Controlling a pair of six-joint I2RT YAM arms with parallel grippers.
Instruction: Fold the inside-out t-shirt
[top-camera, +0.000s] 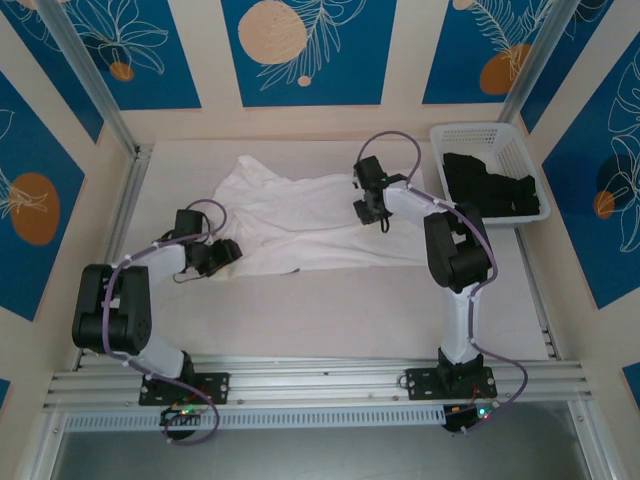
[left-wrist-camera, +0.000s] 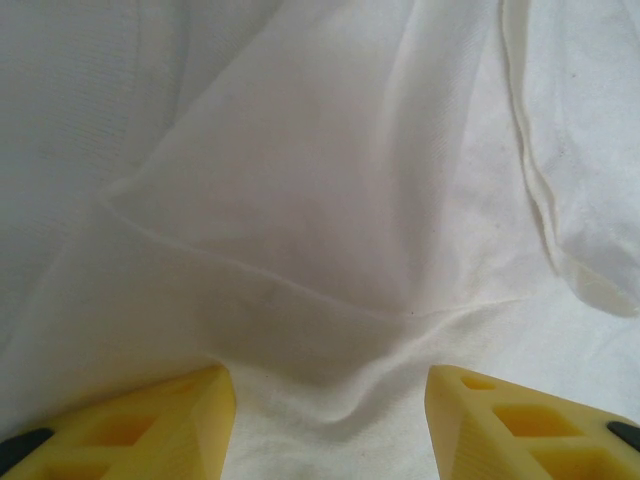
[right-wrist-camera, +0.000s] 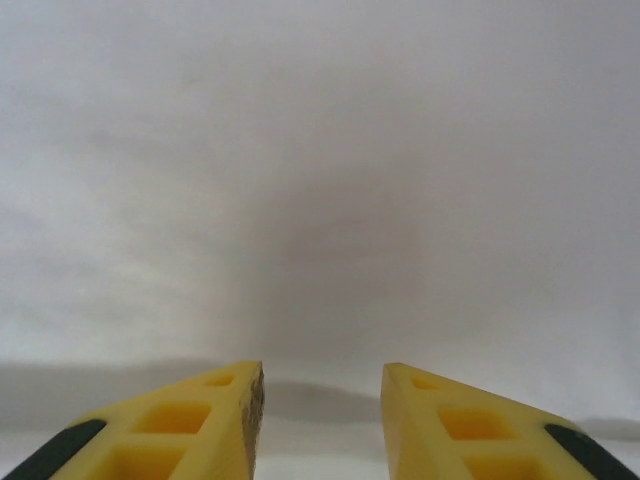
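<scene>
The inside-out t-shirt (top-camera: 300, 225) lies spread and wrinkled across the back middle of the table, plain white. My left gripper (top-camera: 230, 254) rests low at the shirt's left edge. In the left wrist view its yellow fingers (left-wrist-camera: 180, 420) stand apart on the cloth, and a soft ridge of t-shirt (left-wrist-camera: 330, 250) bulges between them; the left gripper (left-wrist-camera: 330, 425) is open. My right gripper (top-camera: 365, 212) hangs over the shirt's upper right part. In the right wrist view the right gripper (right-wrist-camera: 322, 410) is open with a bare gap, just above smooth white cloth (right-wrist-camera: 320, 200).
A white basket (top-camera: 475, 130) at the back right holds a black garment (top-camera: 495, 185). Metal frame posts stand at both back corners, and a rail runs along the near edge by the arm bases.
</scene>
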